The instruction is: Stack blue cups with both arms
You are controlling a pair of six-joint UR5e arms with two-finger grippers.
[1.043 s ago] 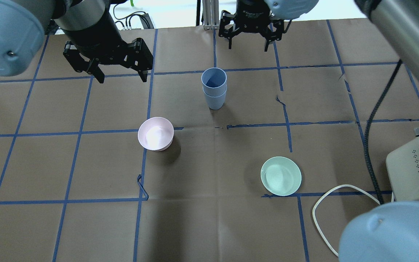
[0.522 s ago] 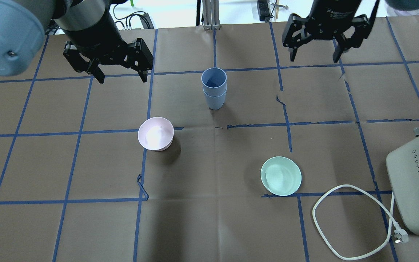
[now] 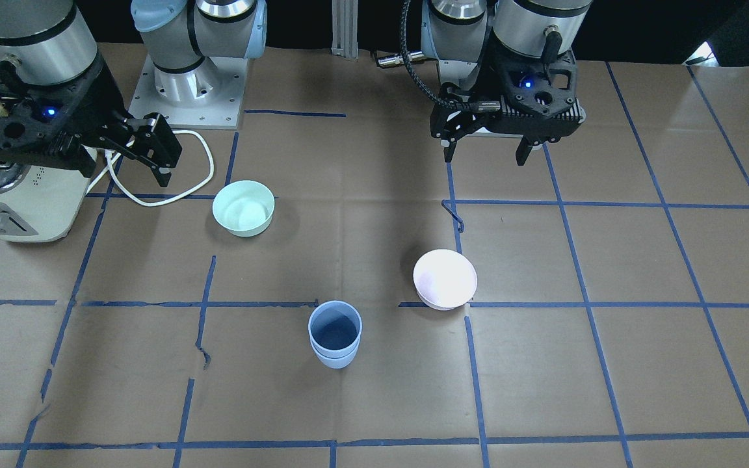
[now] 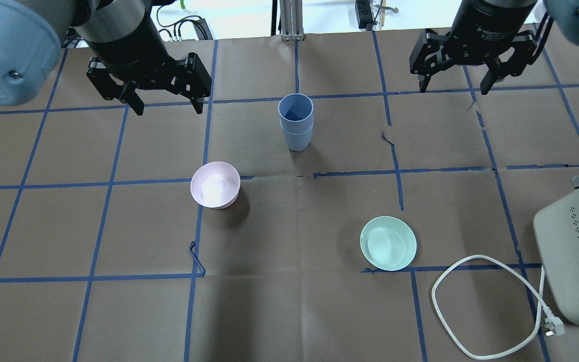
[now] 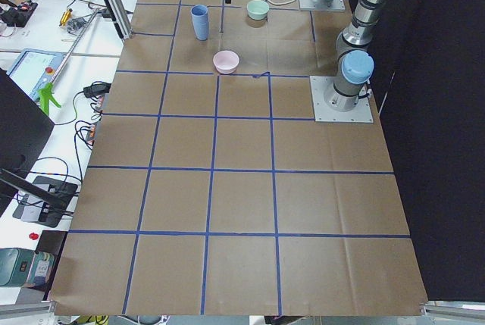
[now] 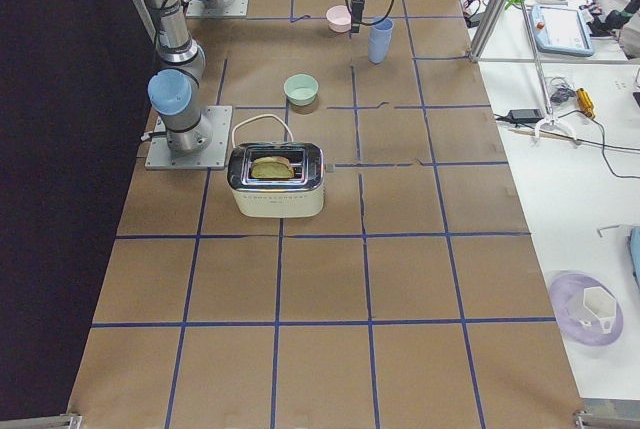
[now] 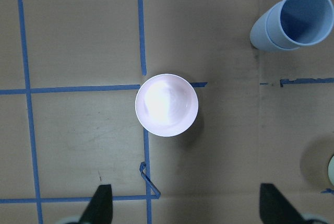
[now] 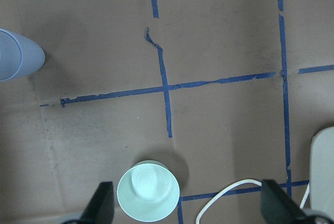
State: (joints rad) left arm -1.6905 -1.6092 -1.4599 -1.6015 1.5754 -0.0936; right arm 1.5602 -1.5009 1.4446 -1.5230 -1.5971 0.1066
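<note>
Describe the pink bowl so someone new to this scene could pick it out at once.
On the brown table gridded with blue tape, find the nested blue cups. The pink bowl sits apart from them, nearer the robot, toward its left, at a tape crossing. Only it is pale pink; the other bowl is mint green.

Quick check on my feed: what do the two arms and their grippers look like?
The left arm and right arm are silver-grey tubes with pale blue joint caps. The left gripper and right gripper are black and two-fingered, each with a small blue light. A black ribbed cable runs along the left arm. White lettering above the right gripper is unreadable.
</note>
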